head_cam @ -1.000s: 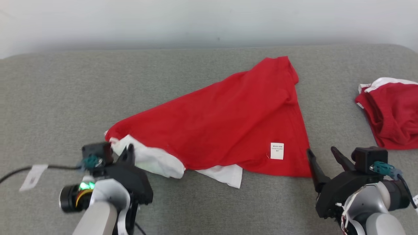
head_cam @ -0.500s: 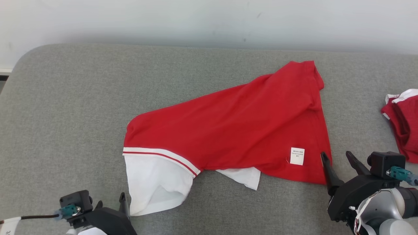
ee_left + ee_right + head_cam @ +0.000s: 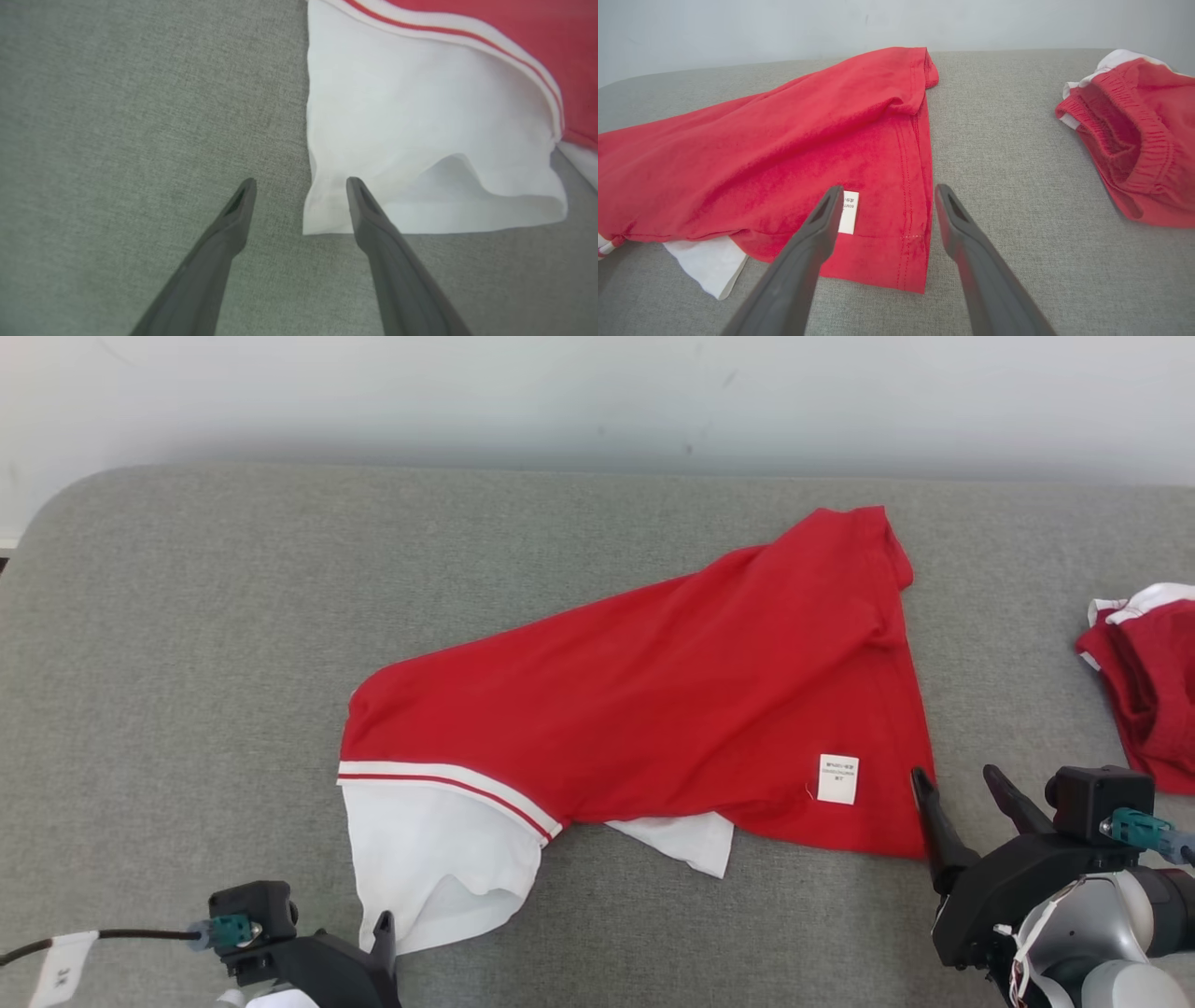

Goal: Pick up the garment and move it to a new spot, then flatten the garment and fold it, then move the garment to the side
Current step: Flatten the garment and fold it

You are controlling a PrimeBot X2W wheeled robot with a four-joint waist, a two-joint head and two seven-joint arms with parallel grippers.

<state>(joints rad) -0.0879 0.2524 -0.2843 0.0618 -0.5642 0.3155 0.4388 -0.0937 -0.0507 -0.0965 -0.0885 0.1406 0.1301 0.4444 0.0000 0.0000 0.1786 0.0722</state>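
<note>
Fingers (image 3: pixel 229 233) of the left gripper (image 3: pixel 300 181) are spread wide with nothing between them. One tip sits over the cuff corner of the white sleeve (image 3: pixel 420 116); I cannot tell whether it touches. Right gripper (image 3: pixel 888 187) is likewise splayed and empty, straddling the hem of the garment (image 3: pixel 653 700) just beside its white label (image 3: pixel 837 778). Landmark: red shorts (image 3: pixel 1144 681). Garment lies on the grey cushion (image 3: pixel 187 663), well apart from the shorts. Right gripper is at the hem edge that faces the shorts. Left gripper is at the sleeve end, the side farthest from the shorts. My reading: flattening stage. The sleeve lies rippled at its opening, so I see reason to grip there. The body tapers to a bunched point on the far side, and a second white flap (image 3: pixel 686 835) pokes out from underneath, so the hem corner nearest the shorts looks a sensible pinch too.
</note>
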